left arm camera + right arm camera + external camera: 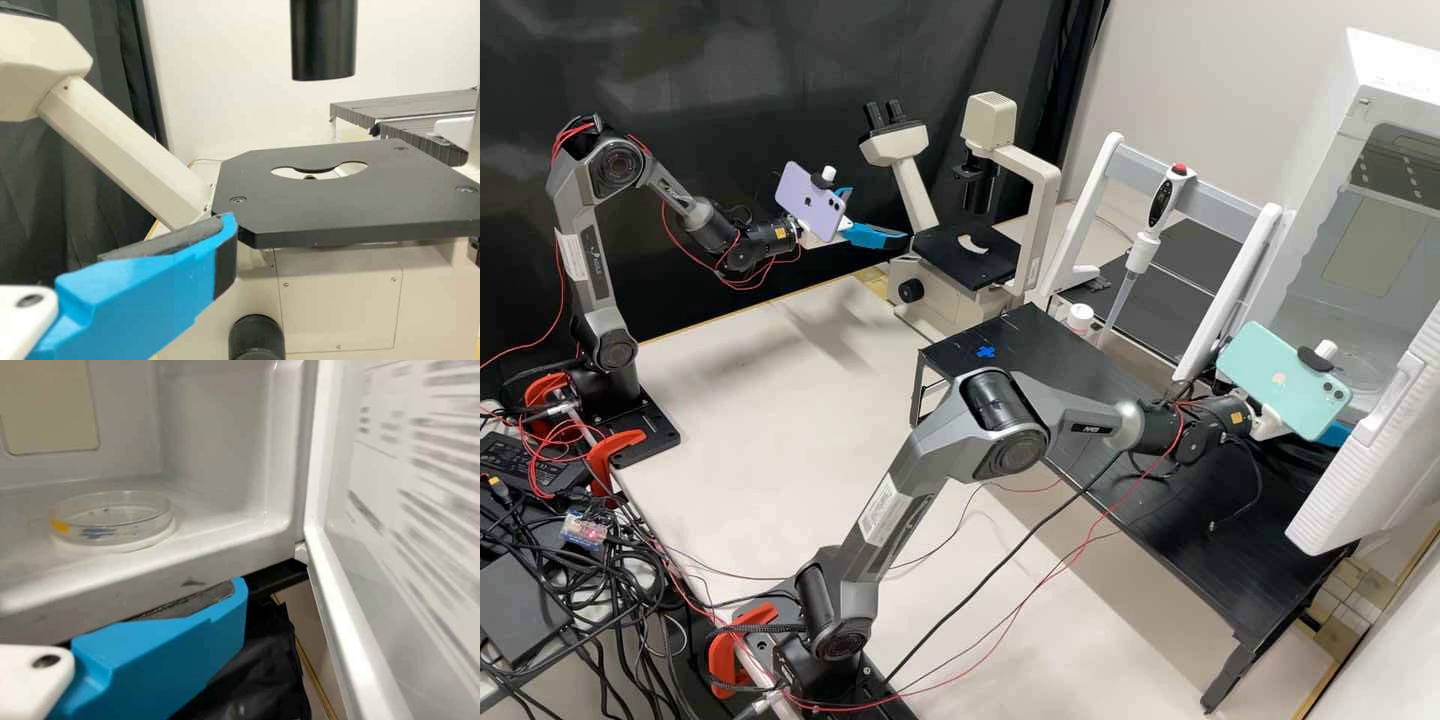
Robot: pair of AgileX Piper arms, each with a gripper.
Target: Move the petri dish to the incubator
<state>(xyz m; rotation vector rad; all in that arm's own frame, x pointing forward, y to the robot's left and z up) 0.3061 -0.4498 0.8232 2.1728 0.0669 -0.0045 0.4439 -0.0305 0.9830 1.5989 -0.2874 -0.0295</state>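
Black tabletop (1240, 560): lower right of the frame; slack leads (1032, 548) might have snagged on its edge as the right arm withdrew.
Incubator (1330, 170): right edge; its raised front lip was the likeliest thing for a low retreat to scrape.
Incubator door (1360, 490): lower right, open; swung early, it could have struck the right pincer.
Microscope stage (965, 255): upper middle; a careless turn of the left arm risked a knock.
Left pincer (878, 215): upper middle, spread, empty.
Right pincer (1335, 433): right edge, spread, empty, just outside the lip.
Petri dish (112, 519): inside the incubator, near the lip; a jolt might have slid it.
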